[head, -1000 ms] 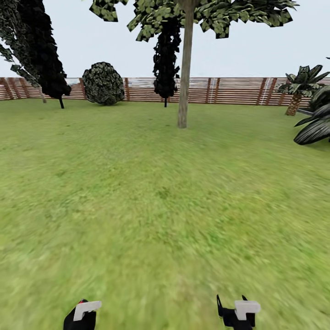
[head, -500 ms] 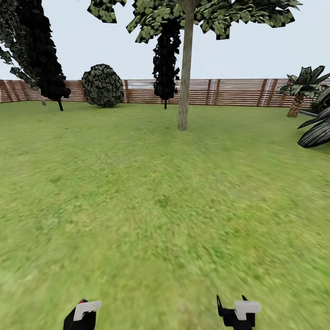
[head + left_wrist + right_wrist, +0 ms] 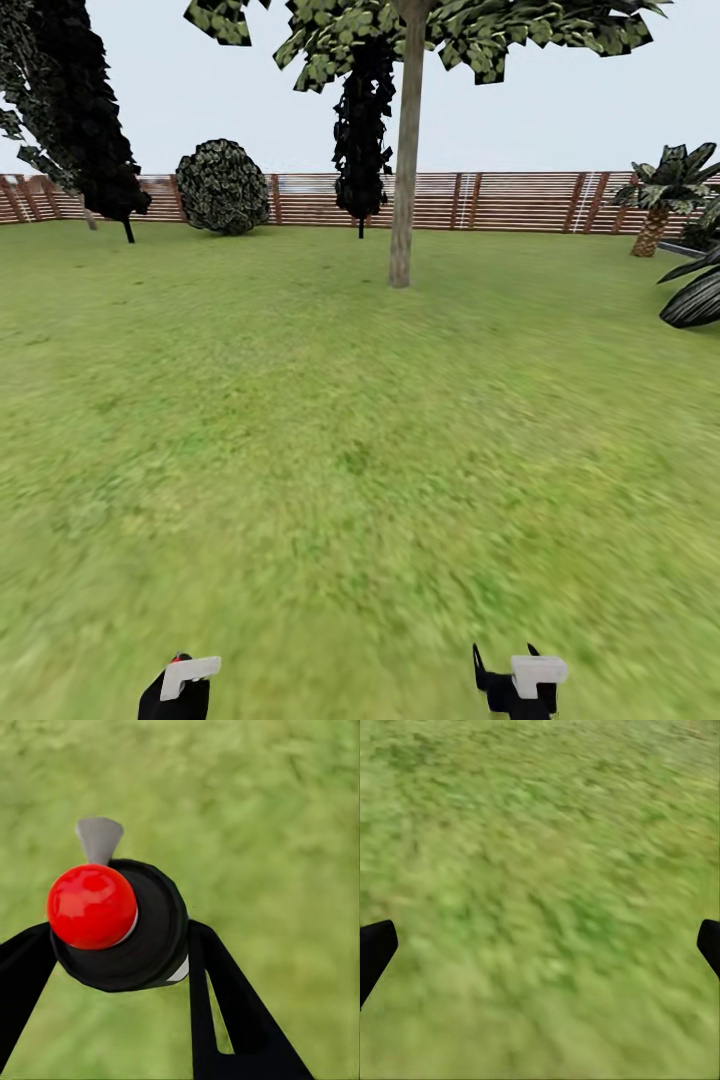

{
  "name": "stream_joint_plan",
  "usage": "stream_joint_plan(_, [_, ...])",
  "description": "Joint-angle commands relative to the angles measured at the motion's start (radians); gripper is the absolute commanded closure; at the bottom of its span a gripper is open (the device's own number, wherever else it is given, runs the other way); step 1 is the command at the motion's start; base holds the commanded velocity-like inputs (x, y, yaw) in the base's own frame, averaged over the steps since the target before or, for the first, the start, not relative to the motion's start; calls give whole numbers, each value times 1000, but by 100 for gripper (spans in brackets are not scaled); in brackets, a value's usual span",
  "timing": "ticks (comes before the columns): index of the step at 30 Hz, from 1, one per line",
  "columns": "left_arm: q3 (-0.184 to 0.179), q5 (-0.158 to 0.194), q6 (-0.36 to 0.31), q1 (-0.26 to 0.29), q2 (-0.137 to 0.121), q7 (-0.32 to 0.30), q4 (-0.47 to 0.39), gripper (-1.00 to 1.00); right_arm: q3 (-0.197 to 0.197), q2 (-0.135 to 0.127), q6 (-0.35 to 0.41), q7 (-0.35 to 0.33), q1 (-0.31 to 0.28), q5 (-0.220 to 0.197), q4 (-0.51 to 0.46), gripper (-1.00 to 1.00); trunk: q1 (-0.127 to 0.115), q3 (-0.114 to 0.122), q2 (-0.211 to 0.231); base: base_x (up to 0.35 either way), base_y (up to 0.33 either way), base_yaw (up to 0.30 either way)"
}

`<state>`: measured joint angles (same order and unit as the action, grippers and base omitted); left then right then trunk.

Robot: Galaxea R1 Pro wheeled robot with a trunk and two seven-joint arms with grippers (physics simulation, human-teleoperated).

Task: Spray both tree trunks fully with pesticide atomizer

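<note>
A: Left gripper (image 3: 112, 945)?
B: Closed round the pesticide atomizer (image 3: 124, 922), a black bottle with a red cap and grey nozzle, above the grass (image 3: 340, 450).
A: Right gripper (image 3: 540, 941)?
B: Spread wide, holding nothing.
A: Trees?
B: Nearest tree trunk (image 3: 405, 170) far ahead, before the fence (image 3: 520, 200); bush (image 3: 222, 187) left of it.

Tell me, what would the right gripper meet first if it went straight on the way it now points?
Probably only the blurry green grass ground: the right gripper looks at it between its black fingers, with nothing in between. Depth is unclear.
</note>
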<state>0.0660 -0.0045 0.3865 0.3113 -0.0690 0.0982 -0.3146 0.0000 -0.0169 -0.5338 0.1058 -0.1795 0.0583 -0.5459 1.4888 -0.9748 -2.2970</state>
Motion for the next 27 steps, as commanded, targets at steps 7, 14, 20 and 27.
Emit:
stream_joint_plan(7, [0, 0, 0, 0, 0, 0, 0, 100, 0, 0, 0, 0, 0, 0, 0, -100, 0, 0, 0, 339, 0, 0])
stream_joint_plan(14, [0, 0, 0, 0, 0, 0, 0, 100, 0, 0, 0, 0, 0, 0, 0, -100, 0, 0, 0, 339, 0, 0])
stream_joint_plan(20, [0, 0, -1, 0, 0, 0, 0, 100, 0, 0, 0, -1, 0, 0, 0, -100, 0, 0, 0, 339, 0, 0])
stream_joint_plan(27, [0, 0, 0, 0, 0, 0, 0, 100, 0, 0, 0, -1, 0, 0, 0, -100, 0, 0, 0, 339, 0, 0])
